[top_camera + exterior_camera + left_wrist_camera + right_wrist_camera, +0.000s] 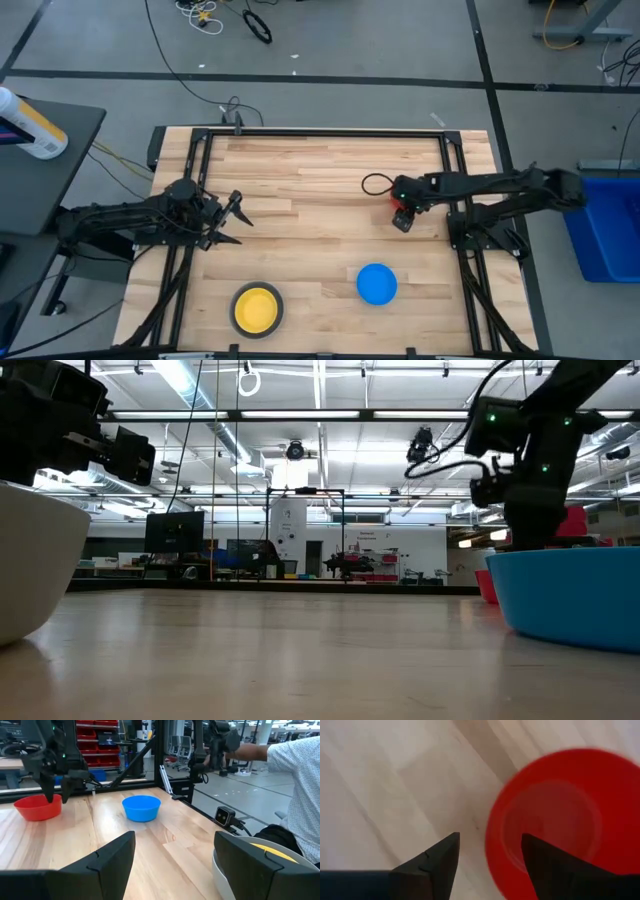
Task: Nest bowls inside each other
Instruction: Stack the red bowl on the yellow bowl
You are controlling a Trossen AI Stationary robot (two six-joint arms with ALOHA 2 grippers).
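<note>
High view. The wooden surface (320, 170) carries three visible groups of bowls. Near the front edge sits the yellow bowl (257, 308), nested inside the grey bowl (237, 297), whose rim rings it. To its right stands the blue bowl (377, 283), alone. Farther back, the red bowl (402, 219) is mostly hidden beneath the right end effector (400, 205), which hangs directly over it. The left end effector (228, 222) waits well apart at the left side, fingers spread and empty.

Low view. The grey bowl's pale wall fills the left edge and the blue bowl the right. Behind the blue bowl a sliver of red shows under the right arm.

Left wrist view. Beyond and to the left of the released left fingers, the red bowl rests on the surface, with the right arm's fingers reaching down at its rim. The blue bowl stands near it. A person's sleeve (300, 785) shows beyond the frame.

Right wrist view. The right end effector's fingers stand parted, one over the red bowl's hollow, one outside. This straddle suits a pinch on the rim, judged the likely next grasp. Nothing is gripped yet.
</note>
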